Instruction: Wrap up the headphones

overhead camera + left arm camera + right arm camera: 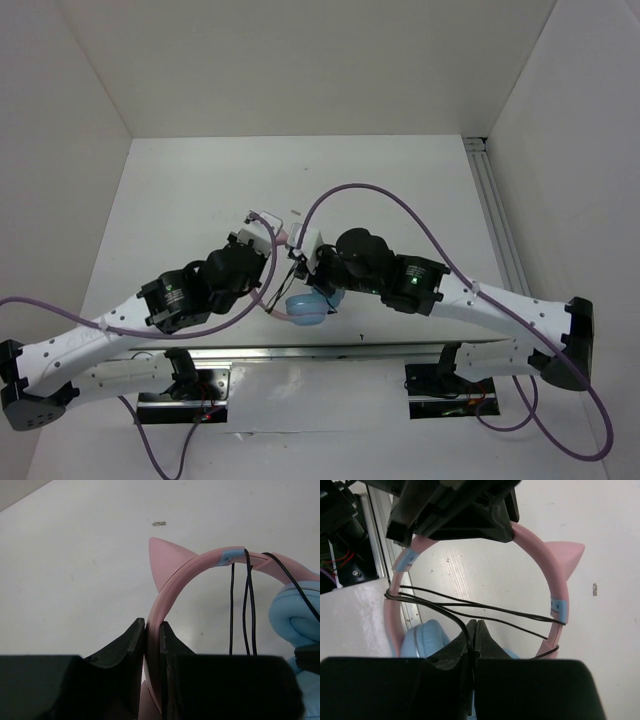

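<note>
**Both grippers clamped on the headphones**

My left gripper (152, 630) is closed on the pink headband (200, 562) of the headphones (305, 305). The band is pinched edge-on between the two black fingers, with no gap showing. My right gripper (475, 629) is closed almost completely, its fingertips meeting on the thin black cord (485, 609), which runs down between them.

My left gripper's grip sits on the curve of the headband just below one cat ear (167, 560). Further along the headband from that ear is a blue tape patch (230, 556), and beside the patch three strands of cord hang off the band. At the end of the headband past those strands is a light blue ear cup (295, 615).

From my right wrist, several strands of cord stretch across the inside of the headband's arch from one side to the other. My right fingers are inside that arch, near the ear cups.

Seen from above, the headband is between my two grippers, over the white table (200, 190). I cannot tell whether the ear cups touch the table.
</note>
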You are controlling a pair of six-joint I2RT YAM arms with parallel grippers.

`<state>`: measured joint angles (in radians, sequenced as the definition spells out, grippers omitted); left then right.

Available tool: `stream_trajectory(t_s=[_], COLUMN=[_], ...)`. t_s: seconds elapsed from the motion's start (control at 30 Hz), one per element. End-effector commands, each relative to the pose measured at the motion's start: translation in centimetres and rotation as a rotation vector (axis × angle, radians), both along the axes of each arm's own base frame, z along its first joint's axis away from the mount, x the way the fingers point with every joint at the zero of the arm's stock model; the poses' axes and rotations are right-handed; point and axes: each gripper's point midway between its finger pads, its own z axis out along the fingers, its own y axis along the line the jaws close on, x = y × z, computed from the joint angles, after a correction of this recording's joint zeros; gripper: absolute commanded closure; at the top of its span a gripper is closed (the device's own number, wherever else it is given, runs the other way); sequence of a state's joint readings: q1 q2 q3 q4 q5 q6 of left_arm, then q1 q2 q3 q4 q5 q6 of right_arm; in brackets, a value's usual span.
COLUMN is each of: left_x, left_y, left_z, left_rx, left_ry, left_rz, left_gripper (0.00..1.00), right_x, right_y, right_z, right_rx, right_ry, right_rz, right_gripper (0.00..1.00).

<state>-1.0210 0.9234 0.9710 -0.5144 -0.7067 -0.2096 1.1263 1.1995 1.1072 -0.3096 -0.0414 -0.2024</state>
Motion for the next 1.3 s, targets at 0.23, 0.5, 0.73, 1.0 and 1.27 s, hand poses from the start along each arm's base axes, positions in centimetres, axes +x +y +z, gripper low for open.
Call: stream_trajectory(t_s=[0.23, 0.5, 0.73, 1.0, 1.27], left_x=[-2.6, -3.8, -1.2, 0.8, 1.2], left_y=[-4.4, -5.3, -5.2, -4.2, -3.3], left_z=[5.9, 6.7, 4.5, 4.6, 4.3], left_rx=[-0.263, -0.304, -0.236, -0.276, -0.261], left_ry=[-0.013, 0.021, 0.088, 0.080, 0.077], left_rz=[-0.258, -0.330, -0.245, -0.217, -0.188], left_gripper=[1.00, 1.00, 1.00, 1.00, 1.00], right_x=[1.4, 2.5, 5.2, 7.7, 9.0], right_y=[-1.3, -1.8, -2.9, -3.8, -4.6], right_z=[3.9, 4.1, 4.2, 2.9, 4.2], right_rx=[0.133, 0.141, 0.147, 0.152, 0.174], right_ry=[-0.123, -0.148, -0.149, -0.114, -0.137], right_rz=[-0.099, -0.164, -0.224, -0.251, -0.301], right_gripper=[1.00, 0.99, 0.98, 0.96, 0.95])
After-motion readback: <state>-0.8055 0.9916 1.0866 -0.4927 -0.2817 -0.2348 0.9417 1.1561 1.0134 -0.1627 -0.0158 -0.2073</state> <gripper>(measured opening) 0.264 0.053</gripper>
